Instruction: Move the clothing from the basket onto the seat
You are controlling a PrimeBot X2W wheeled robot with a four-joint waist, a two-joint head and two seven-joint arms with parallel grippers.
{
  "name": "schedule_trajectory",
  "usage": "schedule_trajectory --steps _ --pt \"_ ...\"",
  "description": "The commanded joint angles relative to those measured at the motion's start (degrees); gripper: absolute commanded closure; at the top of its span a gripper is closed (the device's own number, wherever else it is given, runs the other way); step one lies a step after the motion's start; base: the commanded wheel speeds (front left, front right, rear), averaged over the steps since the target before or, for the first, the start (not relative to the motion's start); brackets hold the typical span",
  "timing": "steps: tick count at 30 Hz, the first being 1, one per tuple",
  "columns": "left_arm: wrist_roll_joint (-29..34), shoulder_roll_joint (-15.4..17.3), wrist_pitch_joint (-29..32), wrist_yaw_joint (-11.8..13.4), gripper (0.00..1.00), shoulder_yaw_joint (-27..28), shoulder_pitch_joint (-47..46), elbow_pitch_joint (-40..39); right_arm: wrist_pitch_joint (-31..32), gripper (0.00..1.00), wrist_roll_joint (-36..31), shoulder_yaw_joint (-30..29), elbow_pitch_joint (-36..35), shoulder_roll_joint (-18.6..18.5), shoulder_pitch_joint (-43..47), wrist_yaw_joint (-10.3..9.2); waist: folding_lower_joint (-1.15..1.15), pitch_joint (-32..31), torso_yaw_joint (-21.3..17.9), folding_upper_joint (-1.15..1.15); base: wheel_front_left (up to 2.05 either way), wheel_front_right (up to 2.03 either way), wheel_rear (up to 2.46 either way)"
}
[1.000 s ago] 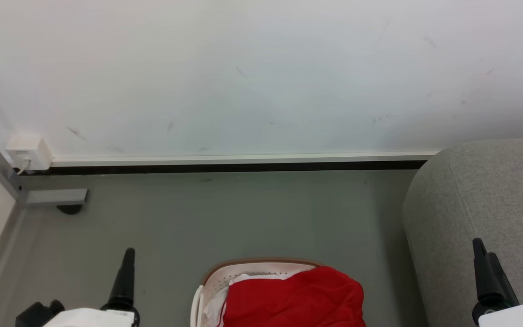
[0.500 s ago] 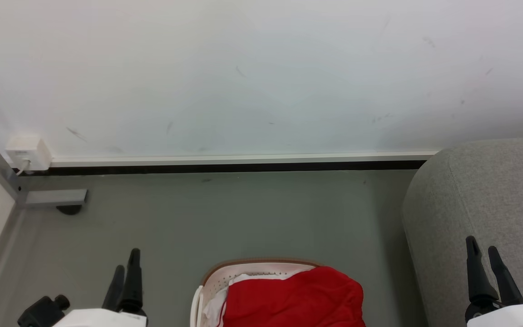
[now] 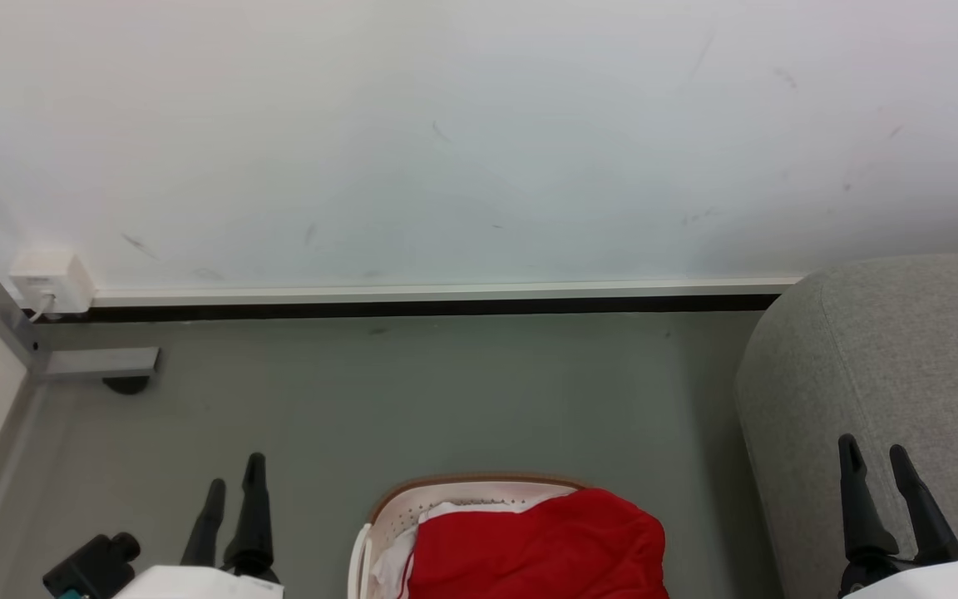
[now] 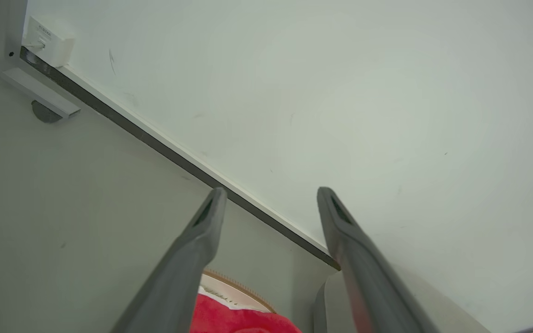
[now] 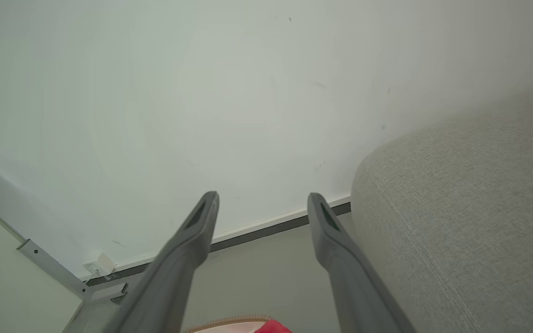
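Red clothing heaped in the basket, near centre on the floor. Grey seat just right of it. Left gripper near left, right gripper near right before the seat: fingers spread, holding nothing.

- the basket, at 6 o'clock in the head view, cut off by the bottom edge;
- the clothing hides its inside, itself cut off there;
- the seat, at 4 o'clock, runs off the right edge
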Motion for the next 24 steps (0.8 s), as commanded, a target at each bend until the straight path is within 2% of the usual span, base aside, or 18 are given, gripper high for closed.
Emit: schedule_trajectory --steps 1,24 --pt "2.34 0.50 -0.65 0.02 0.00 0.03 -0.12 -0.72 -0.77 0.00 -1.98 0.17 -0.93 -0.78 0.03 -0.06 0.00 0.01 -0.06 0.00 0.00 0.00 0.00" --pt "19.02 0.58 -4.06 0.43 0.00 0.20 0.95 1.37 -4.12 0.00 -14.73 1.60 0.93 -1.49 1.13 -0.08 0.00 0.15 -0.43 0.00 0.00 0.00 0.00"
